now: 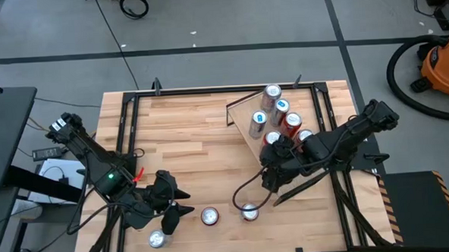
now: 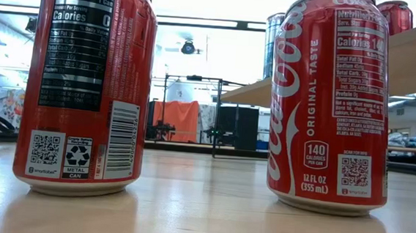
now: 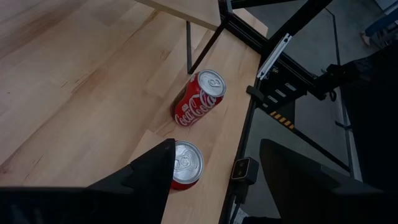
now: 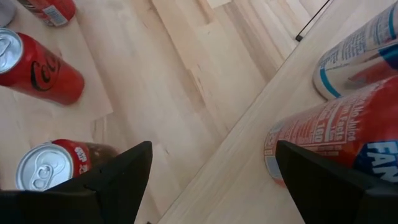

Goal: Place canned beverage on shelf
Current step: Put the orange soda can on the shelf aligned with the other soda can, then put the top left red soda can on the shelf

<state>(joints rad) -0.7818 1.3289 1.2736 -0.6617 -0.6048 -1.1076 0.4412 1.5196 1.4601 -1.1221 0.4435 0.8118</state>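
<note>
- The light wooden shelf plank with thin black end rails [image 1: 248, 113] stands angled at the desk's far right, six cans upright on it.
- Three red aluminium cans stand upright along the butcher-block desk's [image 1: 187, 135] near edge; the rightmost red can [image 1: 249, 212] is nearest the shelf.
- The right tool [image 1: 276, 186], fingers spread and empty, hovers at the shelf's near end, that can just ahead toward the near edge.
- The left tool [image 1: 171, 212], partly open, hangs beside the middle red can [image 1: 209, 216].

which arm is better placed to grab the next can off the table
Left, probably. The left gripper hangs partly open beside the red cans with silver tops on the butcher-block tabletop; the right gripper sits open at the light wood shelf.
</note>
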